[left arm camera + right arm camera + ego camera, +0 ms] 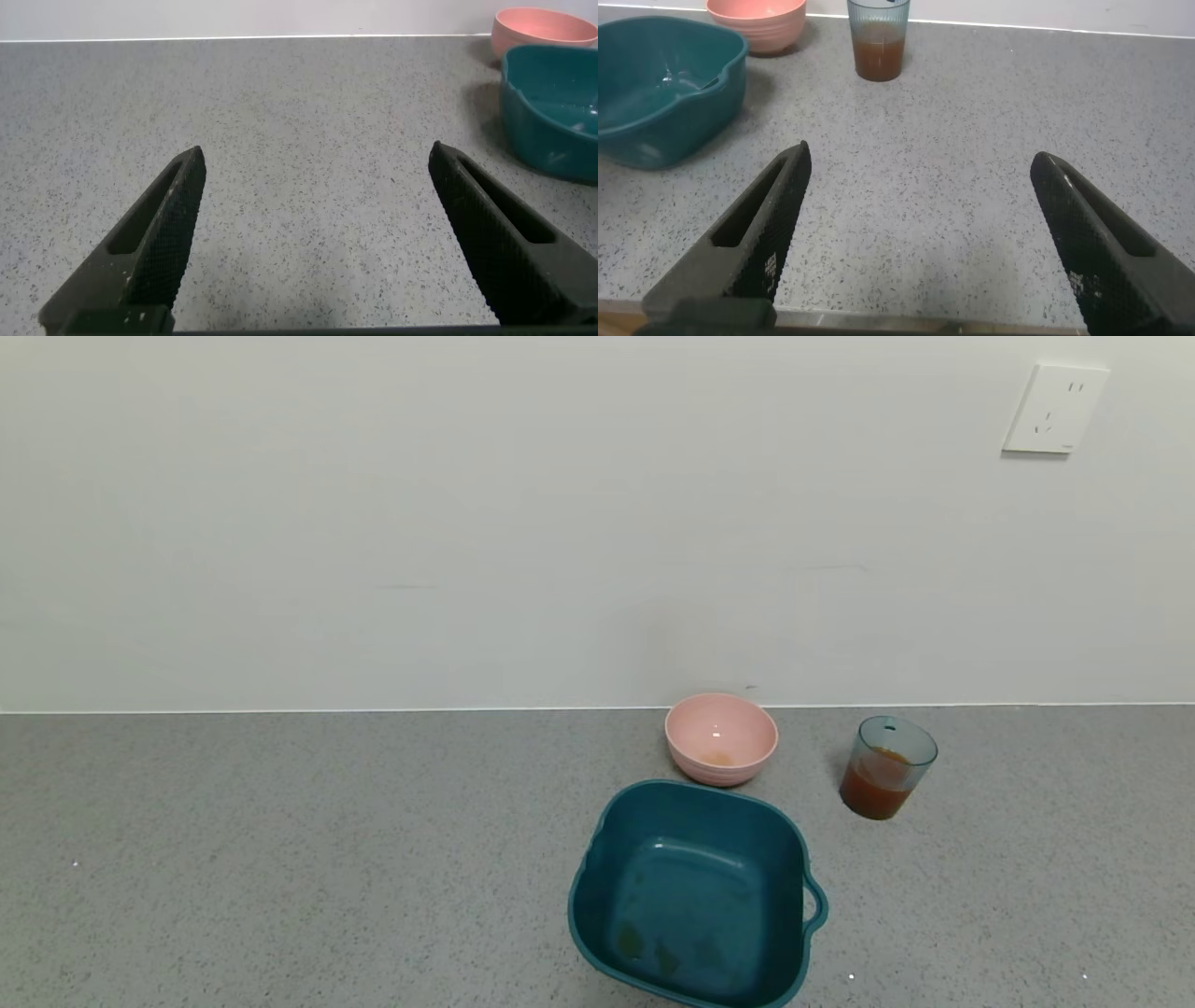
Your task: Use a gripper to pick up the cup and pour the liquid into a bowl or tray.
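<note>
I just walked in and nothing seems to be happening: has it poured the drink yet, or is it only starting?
Only starting. The cup stands upright on the counter, holding reddish-brown liquid. The pink bowl holds just a faint orange trace. Nothing is in hand: the left gripper and right gripper are open, low over the bare counter. Picking up and pouring are left.

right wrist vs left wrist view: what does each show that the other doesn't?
Only the right wrist view shows the cup, upright on the counter with reddish-brown liquid in its lower part, and the right end effector, open and low over bare counter, apart from the cup.

Only the left wrist view shows the left end effector, also open, over bare counter.

Both show the pink bowl, the teal tub beside it, the grey speckled counter and the white wall behind.
</note>
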Action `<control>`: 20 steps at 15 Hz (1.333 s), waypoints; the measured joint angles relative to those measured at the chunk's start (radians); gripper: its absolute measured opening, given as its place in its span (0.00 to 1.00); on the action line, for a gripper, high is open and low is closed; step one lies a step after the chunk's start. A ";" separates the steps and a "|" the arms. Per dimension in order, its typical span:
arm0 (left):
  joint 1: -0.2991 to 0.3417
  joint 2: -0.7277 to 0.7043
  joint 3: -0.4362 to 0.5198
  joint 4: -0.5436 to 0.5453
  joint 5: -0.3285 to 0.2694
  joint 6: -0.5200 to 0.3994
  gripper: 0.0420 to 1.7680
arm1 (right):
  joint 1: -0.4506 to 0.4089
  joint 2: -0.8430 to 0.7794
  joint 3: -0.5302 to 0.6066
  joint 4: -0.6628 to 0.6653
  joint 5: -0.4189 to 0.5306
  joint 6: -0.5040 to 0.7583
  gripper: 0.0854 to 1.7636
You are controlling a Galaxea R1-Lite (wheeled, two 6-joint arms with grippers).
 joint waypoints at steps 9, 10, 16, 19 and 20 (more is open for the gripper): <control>0.000 0.000 0.000 0.000 0.000 0.000 0.97 | 0.007 0.131 -0.166 0.049 0.017 -0.003 0.97; 0.000 0.000 0.000 0.000 0.000 0.000 0.97 | 0.011 0.183 -0.197 0.047 0.018 -0.001 0.97; 0.000 0.000 0.000 0.000 0.000 0.000 0.97 | 0.023 0.627 -0.356 -0.084 0.022 0.015 0.97; 0.000 0.000 0.000 0.000 0.000 0.000 0.97 | 0.026 0.865 -0.377 -0.214 0.026 0.017 0.97; 0.000 0.000 0.000 0.000 0.000 0.000 0.97 | 0.026 0.943 -0.380 -0.260 0.037 0.017 0.97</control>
